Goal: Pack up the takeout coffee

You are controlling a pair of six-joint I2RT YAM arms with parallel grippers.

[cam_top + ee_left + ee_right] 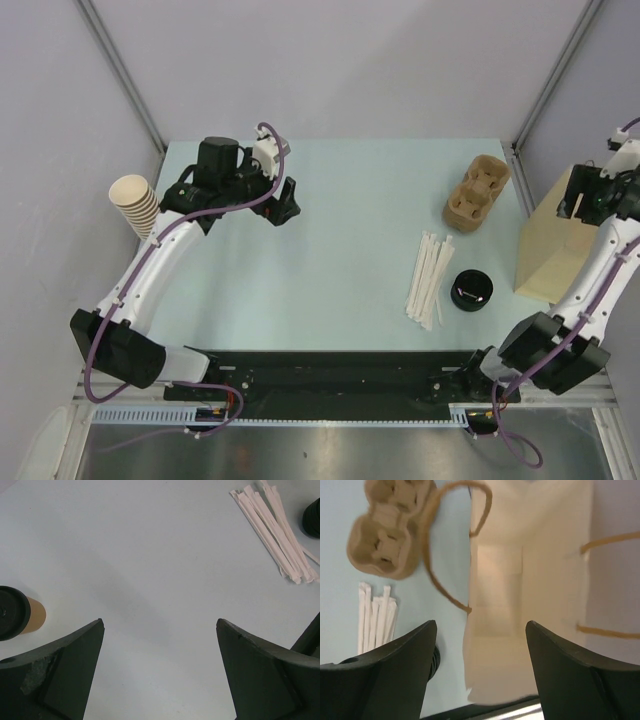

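**Item 1: takeout cup** [33,615]. Seen only in the left wrist view, at the frame's left edge; we can't find it in the top view. It sits on the table [350,230] near the left gripper [160,625], outside the jaws and not touching. Tan-brown paper body, smooth, tapered cyl. w/ a black cup lid [10,612] fitted on. It reads as upright: long axis approx. vertical, lid end up.

**Item 2: carrier tray** [477,190]. At the far right of the table, well apart from the cup. Brown moulded pulp w/ a matte, rough finish and rounded lobes. Its wells face up. The long axis runs diagonally in the top view, near-left to far-right.

**Item 3: paper bag** [550,250]. At the right table edge, beside the tray. Pale kraft, rectangular, standing w/ its mouth open. It has thin tan bag handles [432,540], looped.

**Item 4: wrapped sticks** [430,280]. A bundle of white paper sleeves, long and flat, lying roughly parallel on the table.

**Item 5: loose black lids** [471,290]. Round and glossy, just right of the sticks.

**Item 6: cup stack** [135,205]. Nested tan cups at the left table edge, tilted.

**Grippers.** On the left gripper we see dark fingers spread wide over bare table, w/ nothing between them. The right gripper [480,625] has its fingers apart above the bag's mouth and is gripping nothing.
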